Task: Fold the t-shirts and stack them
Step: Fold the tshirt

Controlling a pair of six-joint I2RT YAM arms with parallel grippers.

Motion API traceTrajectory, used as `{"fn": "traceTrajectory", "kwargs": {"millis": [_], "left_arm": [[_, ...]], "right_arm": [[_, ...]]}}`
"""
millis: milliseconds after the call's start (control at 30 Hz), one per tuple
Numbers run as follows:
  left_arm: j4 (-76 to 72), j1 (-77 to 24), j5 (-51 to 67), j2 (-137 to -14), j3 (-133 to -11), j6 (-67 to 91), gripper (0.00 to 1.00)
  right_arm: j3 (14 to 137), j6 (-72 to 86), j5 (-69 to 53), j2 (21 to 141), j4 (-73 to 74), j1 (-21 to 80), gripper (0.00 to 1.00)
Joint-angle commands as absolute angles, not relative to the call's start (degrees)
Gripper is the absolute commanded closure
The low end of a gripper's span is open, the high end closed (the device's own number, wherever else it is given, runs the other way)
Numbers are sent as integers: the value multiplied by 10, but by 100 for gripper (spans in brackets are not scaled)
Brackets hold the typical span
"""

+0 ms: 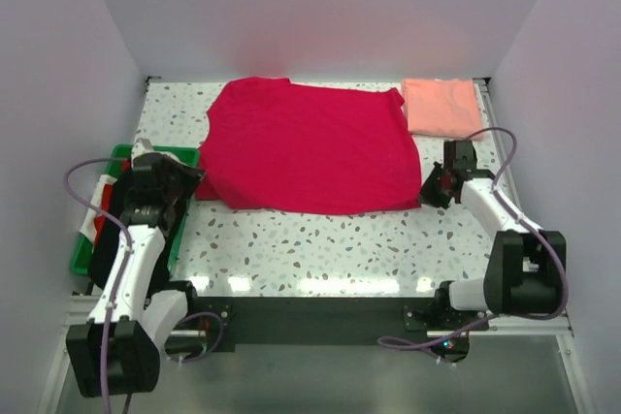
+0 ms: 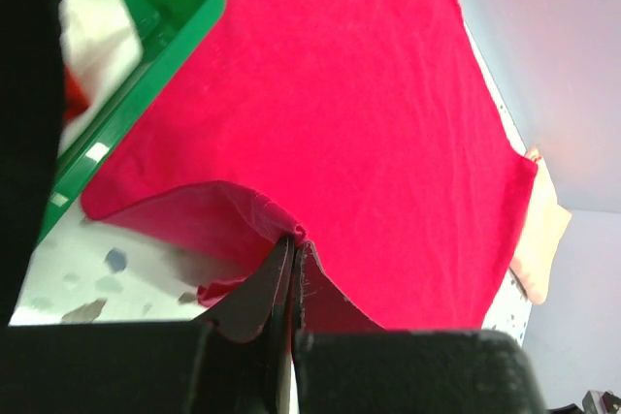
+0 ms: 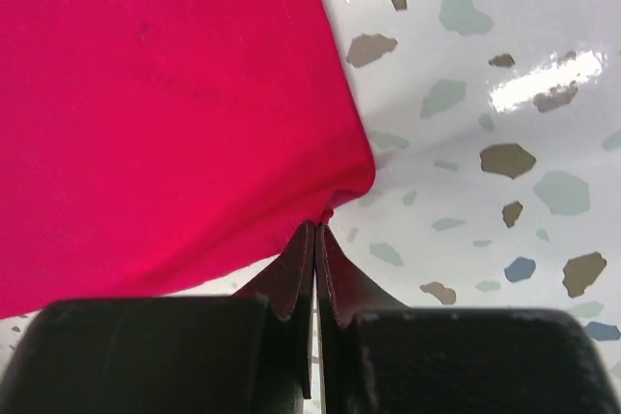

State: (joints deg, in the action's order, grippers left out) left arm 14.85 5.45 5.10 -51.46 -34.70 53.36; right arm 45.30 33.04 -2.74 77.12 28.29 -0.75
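Two corners are pinched, so I judge the first fold of the crimson red cotton t-shirt is just starting. It lies spread flat on the speckled white desk, directly right of the green plastic crate, with its near-left sleeve almost against the crate's right wall. The pale salmon pink t-shirt sits already folded well apart from the crate, diagonally across from it.

My left gripper is clenched on the crimson sleeve at the corner beside the crate, and a small ridge of cloth is raised there. My right gripper is clamped on the hem corner farthest from the crate.

Next, I think, both corners must rise together and travel away from me, kept level so the hem lands square.

My left arm runs forward alongside the crate, wrist raised and turned toward the cloth. My right arm is elbowed outward, away from the crate, its forearm angling back in.
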Motion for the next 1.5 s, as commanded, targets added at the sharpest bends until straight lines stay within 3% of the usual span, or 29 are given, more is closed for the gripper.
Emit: {"fn": "traceTrajectory", "kwargs": {"millis": [0, 700, 1467], "left_arm": [[76, 41, 37, -579, -412, 527, 100], [64, 9, -8, -922, -692, 506, 100], [82, 11, -4, -1000, -786, 484, 100]], "right_arm": [[507, 336, -41, 806, 255, -6, 100], [707, 359, -64, 1026, 226, -10, 100], [712, 382, -90, 1016, 175, -56, 100]]}}
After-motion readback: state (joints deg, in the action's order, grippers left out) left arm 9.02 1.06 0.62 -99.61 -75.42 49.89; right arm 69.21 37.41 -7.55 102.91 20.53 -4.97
